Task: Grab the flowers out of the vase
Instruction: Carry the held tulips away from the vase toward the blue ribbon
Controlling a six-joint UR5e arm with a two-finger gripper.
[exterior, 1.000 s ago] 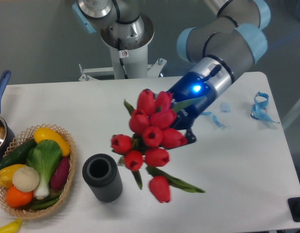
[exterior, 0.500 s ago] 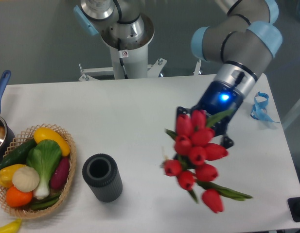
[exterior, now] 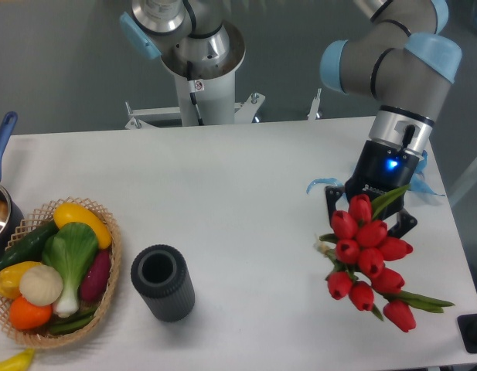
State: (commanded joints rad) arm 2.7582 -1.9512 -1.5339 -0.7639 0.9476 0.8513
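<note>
The flowers (exterior: 367, 258), a bunch of red tulip buds with green leaves, hang over the right side of the table, held by my gripper (exterior: 371, 210). The gripper's fingers are mostly hidden behind the blooms and are shut on the stems. The vase (exterior: 162, 282), a dark grey ribbed cylinder with an empty round mouth, stands upright at the front left of centre, far to the left of the gripper.
A wicker basket (exterior: 107, 270) of toy vegetables sits at the front left. A pot with a blue handle (exterior: 0, 143) is at the left edge. Blue ribbon scraps (exterior: 414, 171) lie at the right rear. A dark object (exterior: 473, 332) sits at the front right corner.
The gripper has carried the flowers to the right, from just right of the vase to the table's right side, and the wrist has turned more upright.
</note>
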